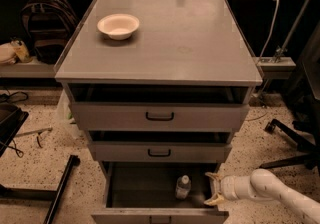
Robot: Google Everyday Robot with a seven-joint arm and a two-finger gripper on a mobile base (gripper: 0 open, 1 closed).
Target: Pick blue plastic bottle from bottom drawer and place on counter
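The blue plastic bottle (183, 187) stands upright in the open bottom drawer (159, 214), right of its middle, white cap up. My gripper (210, 188) reaches in from the right on a white arm, at the drawer's right side, just right of the bottle and apart from it. Its two yellow-tipped fingers (215, 199) are spread open and hold nothing. The counter (180, 43) is the grey top of the cabinet, above the three drawers.
A white bowl (118, 26) sits on the counter's far left. The two upper drawers (160, 116) are partly pulled out. A backpack (42, 23) lies at the left, a chair base (295, 143) on the floor at the right, a black bar (62, 188) at the lower left.
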